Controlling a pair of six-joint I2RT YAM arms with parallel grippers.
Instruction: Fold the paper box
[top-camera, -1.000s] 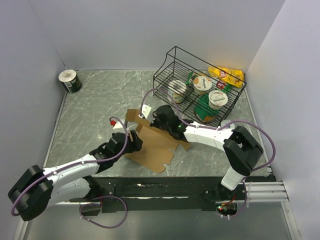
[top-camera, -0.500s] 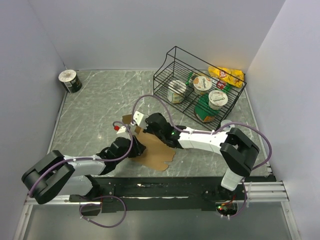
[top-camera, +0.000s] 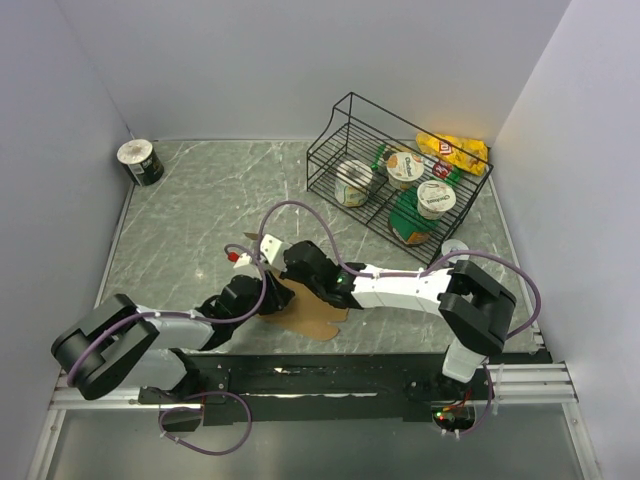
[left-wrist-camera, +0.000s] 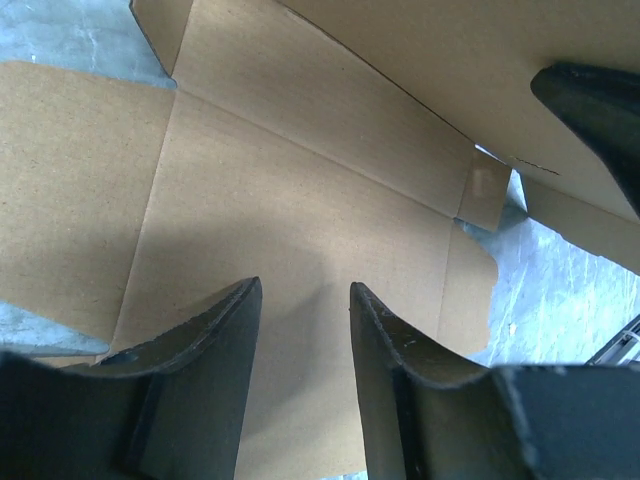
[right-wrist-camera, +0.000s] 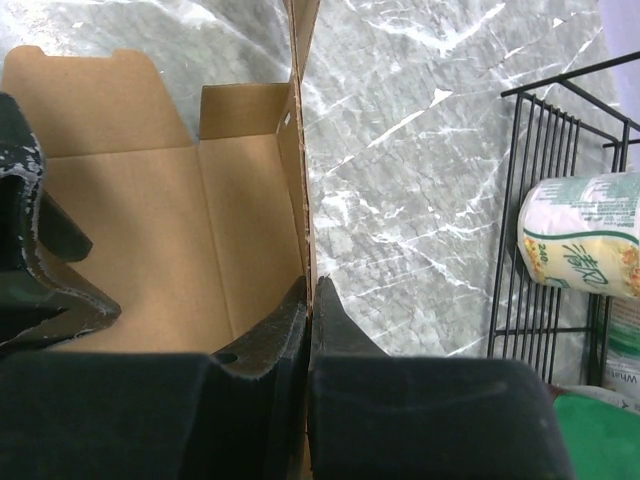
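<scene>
- The paper box (top-camera: 318, 312) is plain brown cardboard, matte and unprinted. It is a die-cut sheet with scored creases, notched tabs and flaps.
- It lies at the near middle of the surface (top-camera: 190, 200), between the two arms. Most of it is flat, with one thin wall standing upright on edge.
- The surface is grey stone-look, veined with white like marble.
- The left gripper (left-wrist-camera: 305, 290) has matte black, curved fingers set apart. They hover over a broad flat panel of the box, and only bare cardboard shows through the gap. Nothing is pinched between them.
- The right gripper (right-wrist-camera: 308, 292) has its black fingers pressed together on the upright cardboard wall. The wall's thin edge runs straight into the seam between them.
- A black wire basket (top-camera: 340, 120) stands at the far right, well apart from the box. It is an open grid of thin rods.
- Inside the basket are round foil-lidded cups (top-camera: 436, 197), and a crinkled yellow bag (top-camera: 455, 150) is at its far side.
- A small cylinder (top-camera: 140, 162) with a white top and a dark side sits in the far left corner.
</scene>
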